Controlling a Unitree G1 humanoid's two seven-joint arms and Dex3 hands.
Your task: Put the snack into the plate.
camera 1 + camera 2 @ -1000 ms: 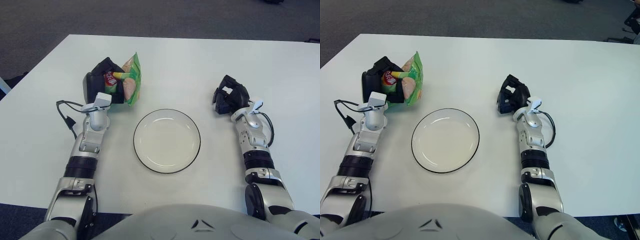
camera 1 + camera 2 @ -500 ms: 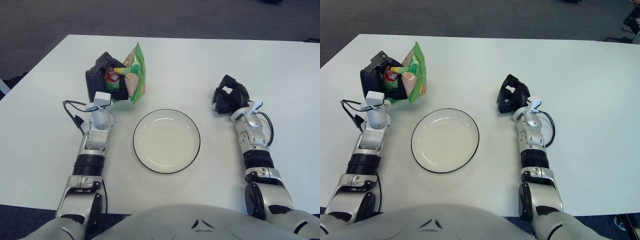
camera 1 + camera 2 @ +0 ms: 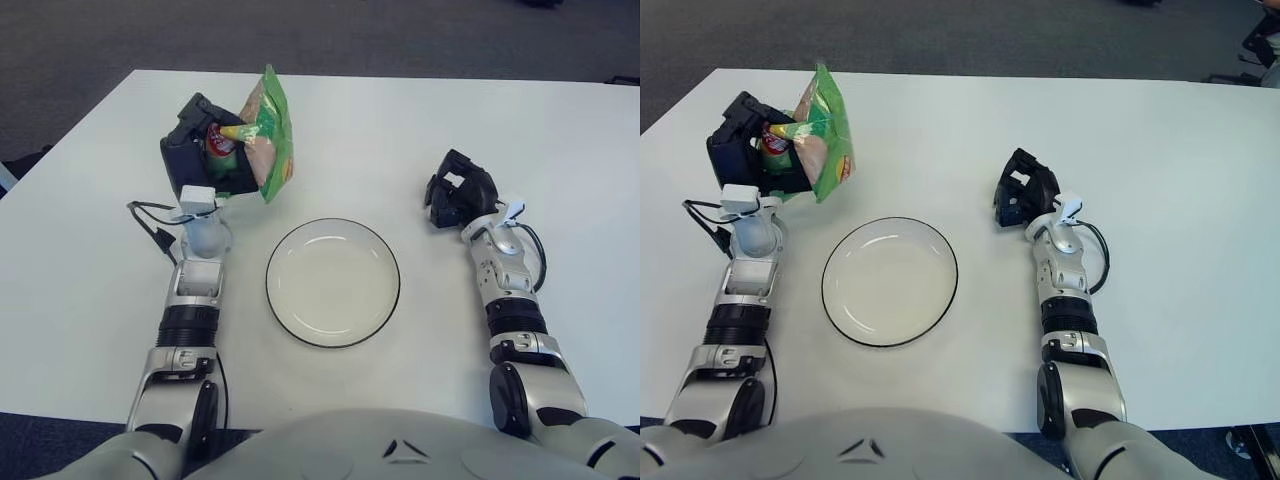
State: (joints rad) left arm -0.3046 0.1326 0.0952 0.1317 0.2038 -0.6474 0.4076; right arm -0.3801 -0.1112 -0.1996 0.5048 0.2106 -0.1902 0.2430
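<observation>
A green snack bag (image 3: 265,135) with a picture of chips on it hangs above the white table, held upright by my left hand (image 3: 200,150). The black fingers are shut on the bag's left side. The bag is up and to the left of a white plate (image 3: 333,282) with a dark rim, which holds nothing. My right hand (image 3: 458,190) shows to the right of the plate, idle, with its fingers curled and nothing in them.
The white table (image 3: 400,130) fills the view, with grey carpet (image 3: 330,30) beyond its far edge. A black cable (image 3: 150,225) loops off my left wrist. Another cable (image 3: 535,250) runs beside my right forearm.
My left hand has lifted the snack bag off the table and raised it, turning it more upright. The right hand and the plate have not moved.
</observation>
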